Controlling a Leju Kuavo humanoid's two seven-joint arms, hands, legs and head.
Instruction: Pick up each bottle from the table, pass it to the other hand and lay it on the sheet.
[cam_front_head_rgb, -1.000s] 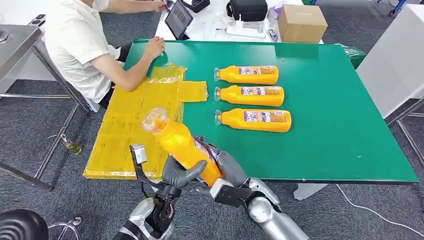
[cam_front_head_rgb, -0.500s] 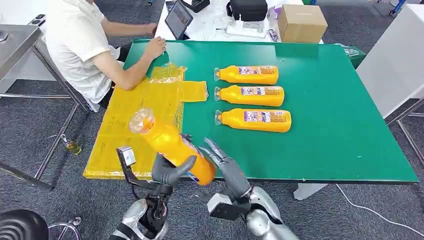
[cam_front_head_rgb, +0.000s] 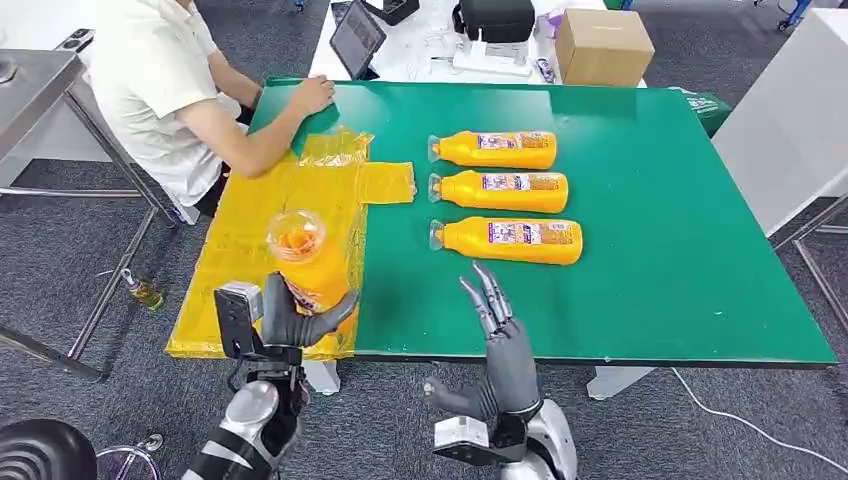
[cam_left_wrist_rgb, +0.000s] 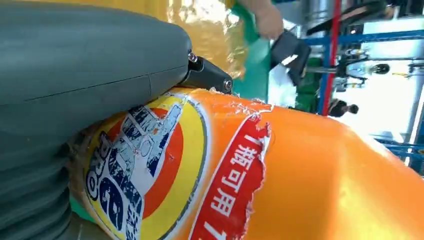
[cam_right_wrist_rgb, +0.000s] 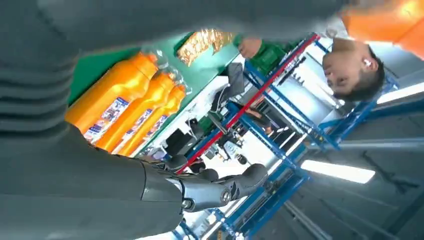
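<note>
My left hand (cam_front_head_rgb: 290, 320) grips an orange bottle (cam_front_head_rgb: 303, 262) (cam_left_wrist_rgb: 280, 175) near its base, cap end up, over the near edge of the yellow sheet (cam_front_head_rgb: 270, 230). The bottle's printed label fills the left wrist view beside my thumb (cam_left_wrist_rgb: 90, 65). My right hand (cam_front_head_rgb: 500, 330) stands open at the table's front edge, fingers pointing up, holding nothing. Three more orange bottles lie side by side on the green table (cam_front_head_rgb: 680, 250): a far one (cam_front_head_rgb: 495, 149), a middle one (cam_front_head_rgb: 500, 191) and a near one (cam_front_head_rgb: 508, 240). They also appear in the right wrist view (cam_right_wrist_rgb: 125, 107).
A person in a white shirt (cam_front_head_rgb: 150, 80) sits at the table's far left corner, one hand (cam_front_head_rgb: 308, 95) resting on the table by the sheet. A cardboard box (cam_front_head_rgb: 603, 45), a tablet (cam_front_head_rgb: 358, 38) and a black bag (cam_front_head_rgb: 496, 18) stand behind the table.
My right hand has let go of the bottle and drawn away to the right, fingers opening. My left hand has carried the bottle left over the sheet and turned it more upright.
</note>
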